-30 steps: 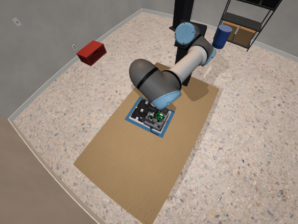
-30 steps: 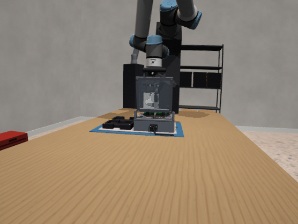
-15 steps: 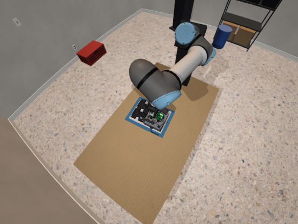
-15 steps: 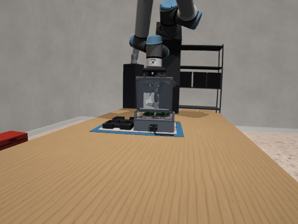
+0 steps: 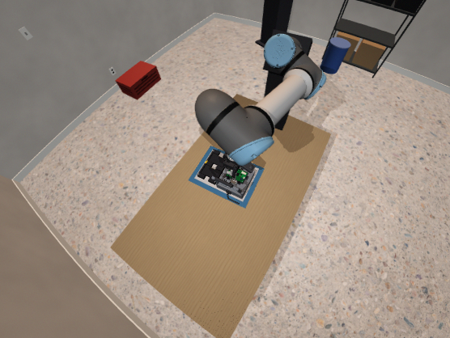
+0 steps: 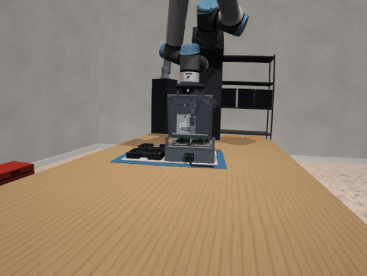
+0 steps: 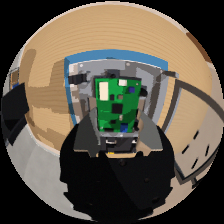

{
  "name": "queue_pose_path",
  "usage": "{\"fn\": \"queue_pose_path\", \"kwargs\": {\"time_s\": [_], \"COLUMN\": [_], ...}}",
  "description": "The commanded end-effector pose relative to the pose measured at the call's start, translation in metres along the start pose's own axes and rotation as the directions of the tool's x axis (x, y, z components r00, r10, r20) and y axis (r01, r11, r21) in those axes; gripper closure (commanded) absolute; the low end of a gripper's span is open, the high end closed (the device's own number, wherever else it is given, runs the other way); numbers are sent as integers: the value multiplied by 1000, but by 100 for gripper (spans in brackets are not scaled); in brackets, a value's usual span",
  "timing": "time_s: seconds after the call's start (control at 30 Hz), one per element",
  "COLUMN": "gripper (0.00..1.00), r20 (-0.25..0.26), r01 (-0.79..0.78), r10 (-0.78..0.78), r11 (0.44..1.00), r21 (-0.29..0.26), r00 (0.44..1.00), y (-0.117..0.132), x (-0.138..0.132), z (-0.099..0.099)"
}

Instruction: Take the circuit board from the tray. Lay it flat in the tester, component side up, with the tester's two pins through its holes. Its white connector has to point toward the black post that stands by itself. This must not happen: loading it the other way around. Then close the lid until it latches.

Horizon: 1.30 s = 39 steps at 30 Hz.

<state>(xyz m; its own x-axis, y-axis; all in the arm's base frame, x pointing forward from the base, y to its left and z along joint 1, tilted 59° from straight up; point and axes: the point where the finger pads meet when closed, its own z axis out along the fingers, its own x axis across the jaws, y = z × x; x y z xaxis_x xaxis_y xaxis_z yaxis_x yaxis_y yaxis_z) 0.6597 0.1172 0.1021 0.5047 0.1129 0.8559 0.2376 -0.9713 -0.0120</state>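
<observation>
the arm [image 5: 236, 121] [image 6: 191, 63] reaches out over the desk [image 5: 210, 230] [image 6: 185, 205], elbow bent, its last joint pointing straight down, so the claw [image 5: 235, 175] [image 6: 191, 138] [image 7: 116, 108] hangs low above the tester [image 5: 231, 189] [image 6: 189, 154] [image 7: 152, 107]. its fingers are partway together, and it looks to me as if they're gripping the circuit board [image 5: 242, 175] [image 6: 193, 138] [image 7: 117, 106] by its two long edges. the board lies between them, stretching out beyond the tips, component side up, over the tester's bed; whether the pins are through its holes i can't tell. the see-through lid [image 6: 190, 115] stands upright, open. the black tray [image 5: 210, 166] [image 6: 145, 152] sits just beside the tester, on the same blue-edged mat [image 5: 252, 187] [image 6: 222, 160] [image 7: 117, 54].

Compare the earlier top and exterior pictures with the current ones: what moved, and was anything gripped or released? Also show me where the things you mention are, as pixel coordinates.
Nothing visibly changed. The grey, blue-capped robot arm [image 5: 227, 121] [image 6: 177, 23], the green circuit board [image 5: 241, 175] [image 6: 200, 138] [image 7: 117, 105] and the black plastic tray [image 5: 208, 167] [image 6: 145, 153] show no visible shift, and no grasp or release can be made out.
</observation>
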Motion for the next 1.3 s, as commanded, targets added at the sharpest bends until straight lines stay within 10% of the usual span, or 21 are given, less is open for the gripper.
{"fn": "queue_pose_path", "kwargs": {"time_s": [0.0,0.9,0.93,1.27], "gripper": [61,61,41,41], "r20": [-2,-2,-2,-2], "r01": [1,1,1,1], "r10": [-1,-1,-1,-1], "r11": [1000,1000,1000,1000], "r21": [0,0,0,0], "r00": [1000,1000,1000,1000], "y": [0,0,0,0], "x": [1,1,1,1], "z": [0,3,3,3]}}
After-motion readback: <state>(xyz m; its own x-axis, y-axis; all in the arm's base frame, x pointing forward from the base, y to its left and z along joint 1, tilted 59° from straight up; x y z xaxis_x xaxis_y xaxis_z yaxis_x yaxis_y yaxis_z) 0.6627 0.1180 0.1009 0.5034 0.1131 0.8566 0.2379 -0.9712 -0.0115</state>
